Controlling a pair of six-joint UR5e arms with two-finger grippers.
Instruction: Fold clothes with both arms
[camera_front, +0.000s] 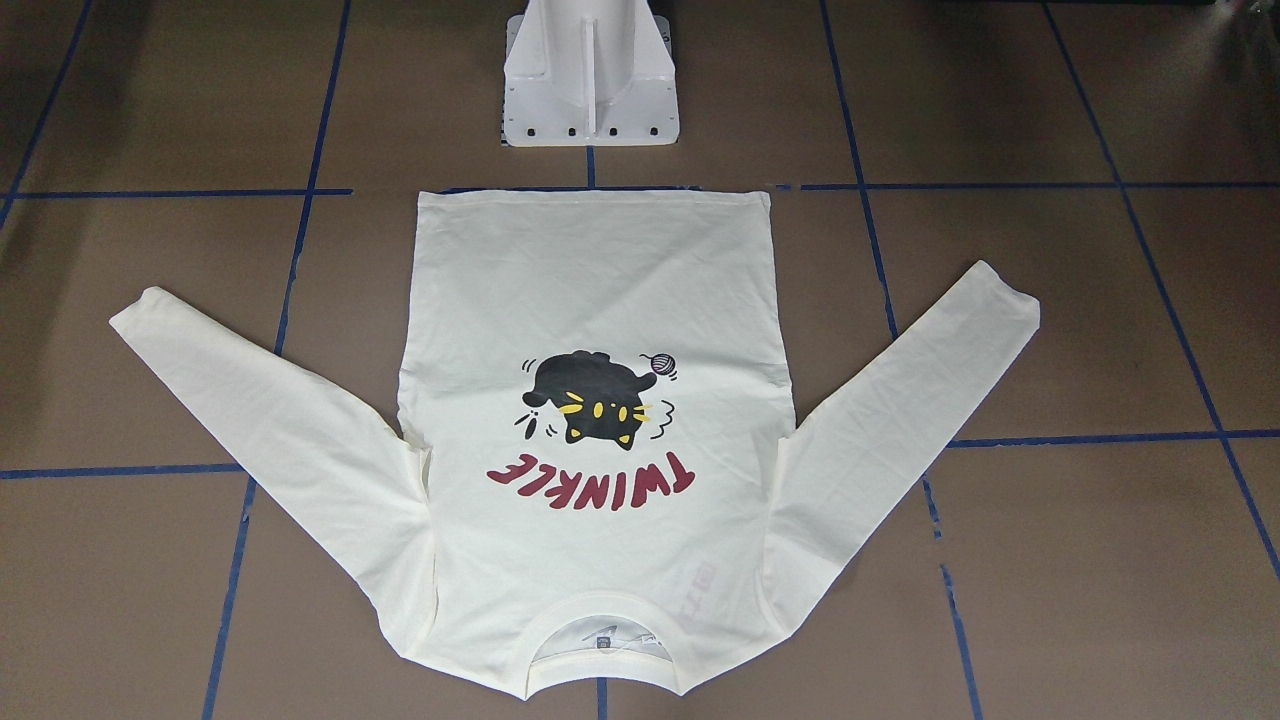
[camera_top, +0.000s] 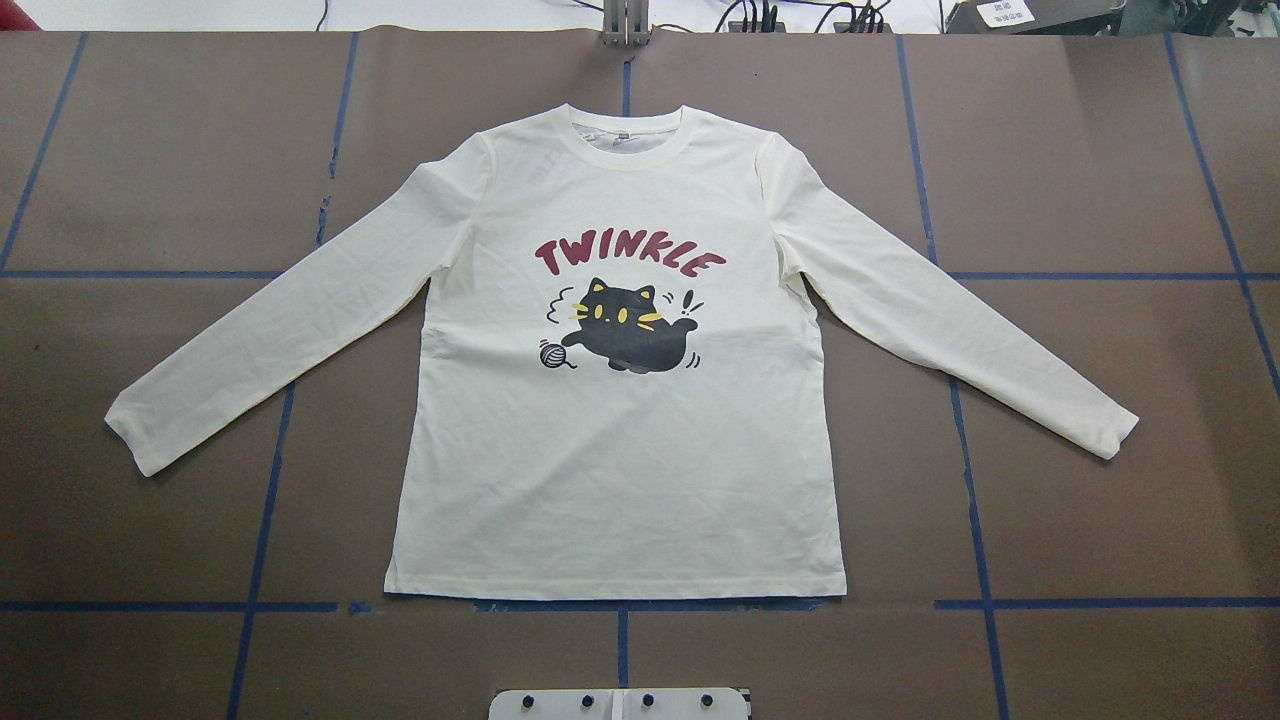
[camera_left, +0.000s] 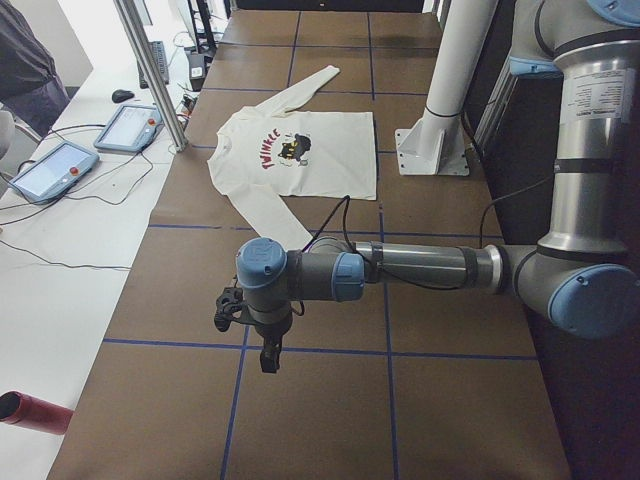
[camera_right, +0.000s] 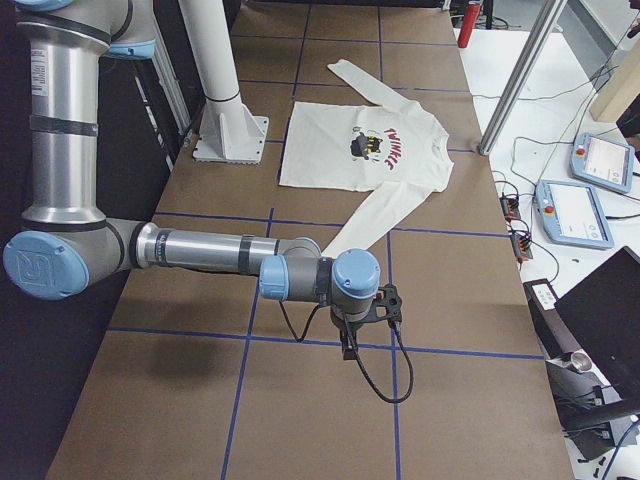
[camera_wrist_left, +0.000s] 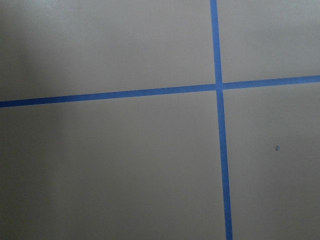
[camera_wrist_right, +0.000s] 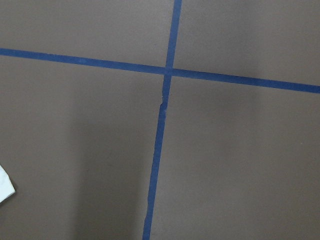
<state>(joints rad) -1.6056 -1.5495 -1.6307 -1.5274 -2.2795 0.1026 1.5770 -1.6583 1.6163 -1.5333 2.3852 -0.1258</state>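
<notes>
T-shirt (camera_top: 620, 470) lies flat, print up, well beyond left pincer (camera_left: 268, 358) and right pincer (camera_right: 347, 348), both hovering over the worktop (camera_left: 450, 420). Clenched or released? Cannot tell. Danger ahead: mismatched grabs could drag it crooked.

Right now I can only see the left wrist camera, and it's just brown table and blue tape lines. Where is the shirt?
Observer: The T-shirt lies flat in the middle of the table, in front of the robot, with both sleeves spread out.
Operator: Is the kitty showing?
Observer: Yes, the cat print faces up, with the TWINKLE lettering just beyond it, farther from the robot.
Operator: So where is my gripper?
Observer: The left gripper hangs above bare table, out past the end of the sleeve on that side, touching nothing. I cannot tell if it is open.
</notes>
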